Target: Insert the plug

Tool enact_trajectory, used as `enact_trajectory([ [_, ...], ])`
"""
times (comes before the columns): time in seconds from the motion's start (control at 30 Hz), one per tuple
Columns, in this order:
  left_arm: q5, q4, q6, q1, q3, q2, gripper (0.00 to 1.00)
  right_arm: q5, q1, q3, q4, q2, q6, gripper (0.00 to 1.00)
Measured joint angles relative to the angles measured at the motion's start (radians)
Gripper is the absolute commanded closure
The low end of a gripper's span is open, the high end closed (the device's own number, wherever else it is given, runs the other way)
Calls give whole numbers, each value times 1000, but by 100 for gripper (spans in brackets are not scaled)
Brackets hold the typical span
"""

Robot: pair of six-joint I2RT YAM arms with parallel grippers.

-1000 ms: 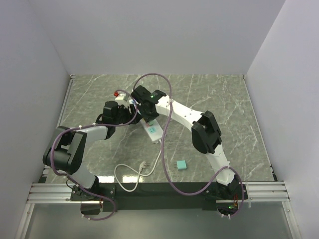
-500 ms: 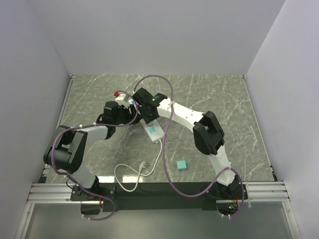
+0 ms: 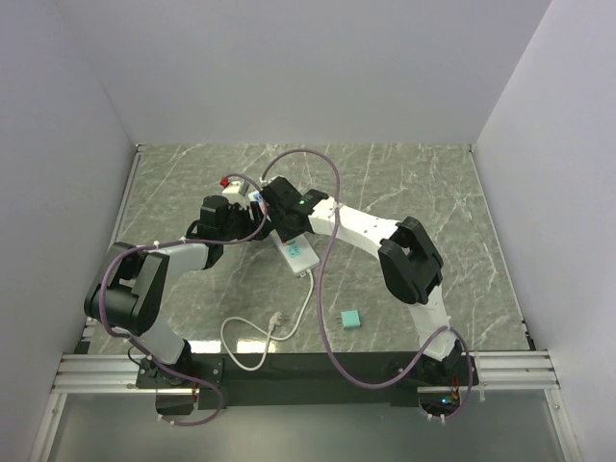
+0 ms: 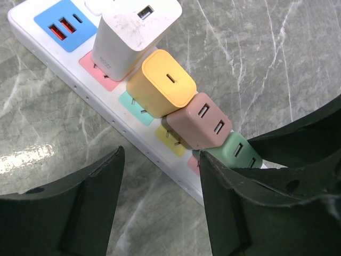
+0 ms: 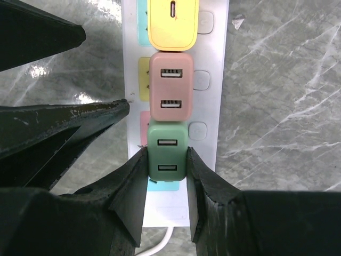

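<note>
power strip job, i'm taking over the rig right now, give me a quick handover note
Right gripper: shut on the green plug, which is at the second socket from the cable end of the power strip.
Left gripper: open, jaws apart, one finger at the strip's edge.
Done: white plug, yellow plug and pink plug stand in their sockets.
Left: cannot tell if the green plug is fully seated. Probably press it home, then release.

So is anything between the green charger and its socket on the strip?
Nothing visible does. The right gripper holds the green charger right over the power strip, tight beside the pink charger. The green charger's own body hides its prongs and the socket.
</note>
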Motion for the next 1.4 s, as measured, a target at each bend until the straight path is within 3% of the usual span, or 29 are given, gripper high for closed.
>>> enact_trajectory([
  [0.9,-18,0,0,0,0,0,38,-20,-12,-88,100,-48,14,100],
  [1.07,-34,0,0,0,0,0,46,-20,-12,-96,109,-56,18,81],
  [1.3,-42,0,0,0,0,0,41,-22,-13,-153,169,-89,28,51],
  [1.4,-55,0,0,0,0,0,38,-56,-11,-209,171,-93,35,45],
])
